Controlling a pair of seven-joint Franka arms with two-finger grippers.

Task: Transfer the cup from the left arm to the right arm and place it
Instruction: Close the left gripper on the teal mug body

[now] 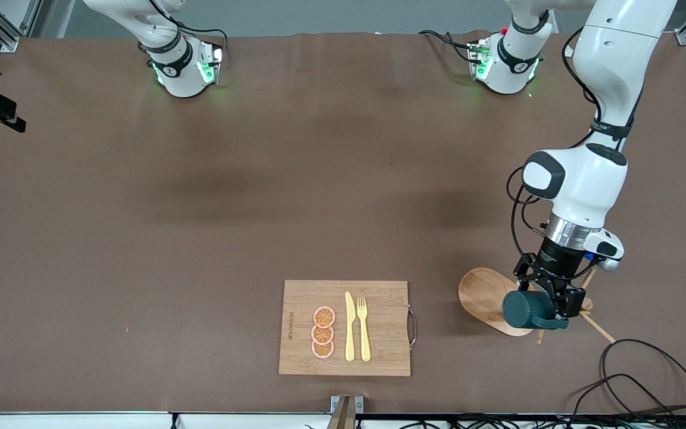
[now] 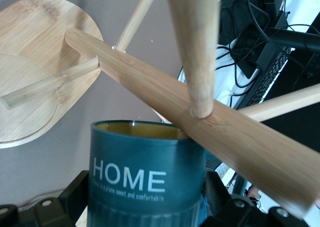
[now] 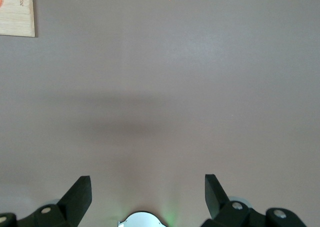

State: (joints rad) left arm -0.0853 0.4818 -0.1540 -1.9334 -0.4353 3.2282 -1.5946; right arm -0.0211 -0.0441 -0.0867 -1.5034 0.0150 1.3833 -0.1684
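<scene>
Left gripper (image 1: 542, 310) has its fingers wrapped around the cup (image 1: 527, 309), up against the wooden rack (image 2: 165, 87). Right gripper (image 3: 148, 192) waits over bare table (image 3: 160, 87), fingers spread wide, nothing in them.

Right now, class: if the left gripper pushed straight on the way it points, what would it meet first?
The left gripper has the cup between its fingers. Straight ahead, the cup's rim would probably hit the wooden rack's slanted bar first, though depth is unclear.
</scene>
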